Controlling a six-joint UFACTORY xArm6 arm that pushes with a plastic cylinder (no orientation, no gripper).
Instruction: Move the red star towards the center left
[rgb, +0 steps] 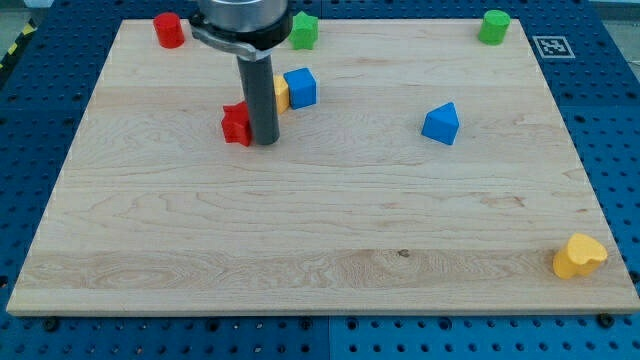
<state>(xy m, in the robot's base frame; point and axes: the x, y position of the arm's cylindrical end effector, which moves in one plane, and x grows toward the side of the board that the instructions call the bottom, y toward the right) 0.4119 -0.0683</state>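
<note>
The red star (236, 124) lies on the wooden board (320, 230), left of the middle and in the upper half. My tip (266, 141) rests on the board right against the star's right side. The dark rod rises from it and hides part of the star and part of a yellow block (282, 93) behind it.
A blue cube (300, 88) sits just right of the yellow block. A red cylinder (168, 30) is at top left, a green block (304, 31) at top centre, a green cylinder (493, 27) at top right. A blue triangular block (441, 124) lies right of centre. A yellow heart-like block (579, 256) is at bottom right.
</note>
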